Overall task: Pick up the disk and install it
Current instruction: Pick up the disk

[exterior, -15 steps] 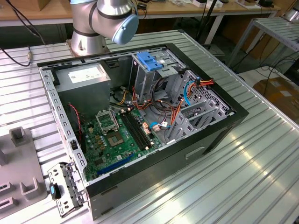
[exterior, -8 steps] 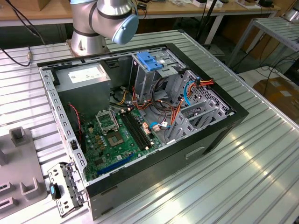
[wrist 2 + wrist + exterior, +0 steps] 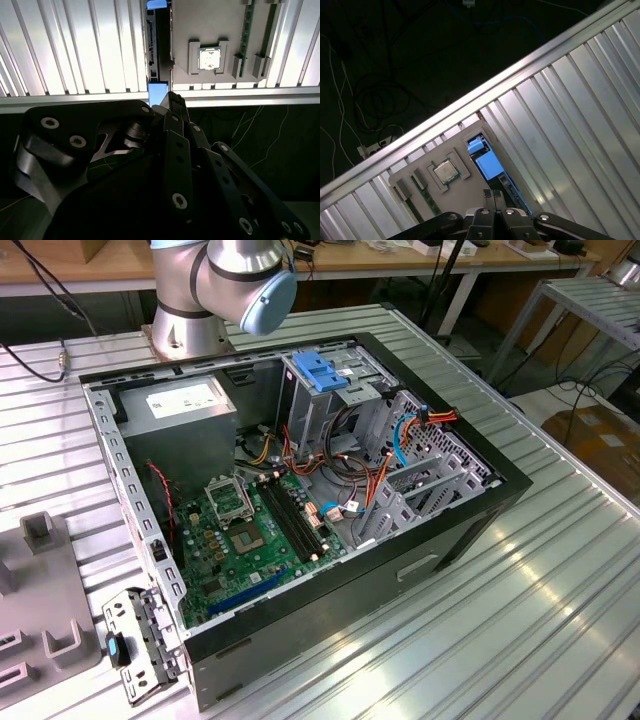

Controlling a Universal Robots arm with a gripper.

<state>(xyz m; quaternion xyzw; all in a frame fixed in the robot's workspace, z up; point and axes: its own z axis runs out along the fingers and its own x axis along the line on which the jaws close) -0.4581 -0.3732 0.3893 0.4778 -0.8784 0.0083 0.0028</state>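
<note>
two fingers of the claw [image 3: 493,193] lie pressed together with nothing between them, as seen in both wrist views [image 3: 173,99]. just past the fingertips, the disk [image 3: 490,165] stands on edge in a slot of a grey holder tray [image 3: 461,144], its blue side rail [image 3: 156,92] nearest the claw; contact with it cannot be judged. farther from the claw, the tray [image 3: 210,20] also holds a processor chip [image 3: 209,57] and a green memory stick [image 3: 246,30]. the tray rests on a ribbed aluminium table [image 3: 570,115]. in the exterior view, the arm [image 3: 225,280] rises behind an open computer case [image 3: 330,612] with a blue-latched drive cage [image 3: 320,372].
</note>
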